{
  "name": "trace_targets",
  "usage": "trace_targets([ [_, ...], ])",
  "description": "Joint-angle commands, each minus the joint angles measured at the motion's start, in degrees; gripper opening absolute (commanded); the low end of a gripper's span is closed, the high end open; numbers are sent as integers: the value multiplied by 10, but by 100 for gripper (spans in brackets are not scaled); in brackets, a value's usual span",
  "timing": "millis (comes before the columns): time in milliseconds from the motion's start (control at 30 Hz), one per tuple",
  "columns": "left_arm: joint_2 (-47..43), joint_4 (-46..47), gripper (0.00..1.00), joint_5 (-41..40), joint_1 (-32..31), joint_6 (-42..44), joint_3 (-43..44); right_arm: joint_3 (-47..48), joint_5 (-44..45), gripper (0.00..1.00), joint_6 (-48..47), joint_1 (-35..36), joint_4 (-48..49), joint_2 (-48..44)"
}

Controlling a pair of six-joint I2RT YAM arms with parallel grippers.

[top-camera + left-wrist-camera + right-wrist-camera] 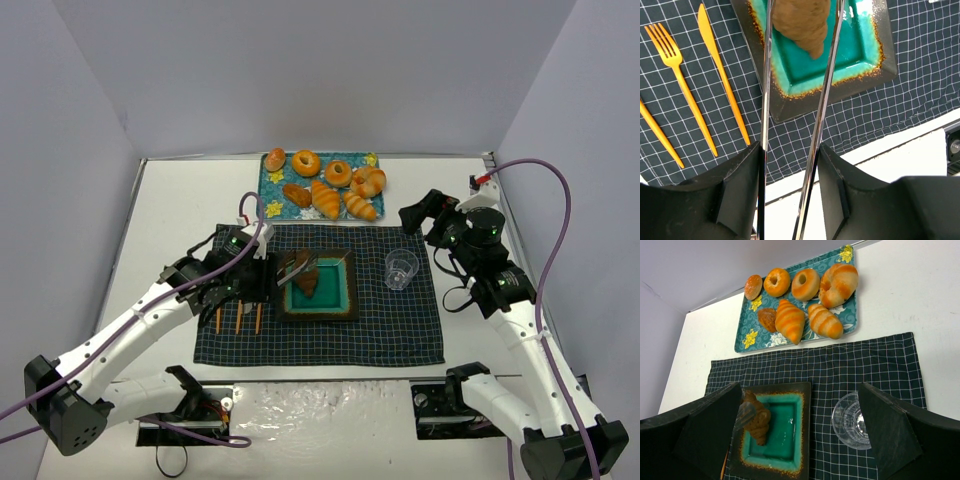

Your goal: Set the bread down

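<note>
The bread (305, 274), a chocolate-brown ridged pastry, lies over the left part of the teal plate (346, 300) with a dark rim. My left gripper (256, 282) is shut on metal tongs (293, 267), whose tips stand open around the bread. In the left wrist view the gripper (790, 147) holds both tong blades (765, 75), with the bread (802, 22) between the tips above the plate (840, 95). The right wrist view shows the bread (757, 420), a tong tip (745, 412) and the plate (806, 415). My right gripper (418, 213) (800, 385) is open and empty, raised to the right.
A floral tray (263, 190) (740, 346) at the back holds golden croissants, donuts and rolls. A clear glass (401, 268) (852, 420) stands right of the plate. Orange cutlery (238, 318) (677, 75) lies left of it on the checked cloth (400, 330).
</note>
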Motion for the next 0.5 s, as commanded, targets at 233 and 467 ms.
trace_targets([
  [233,-11,-7,41,-58,-3,1,58,3,10,100,2,5,47,-7],
  [467,4,-35,41,-117,-2,5,118,7,9,100,0,5,47,-4],
])
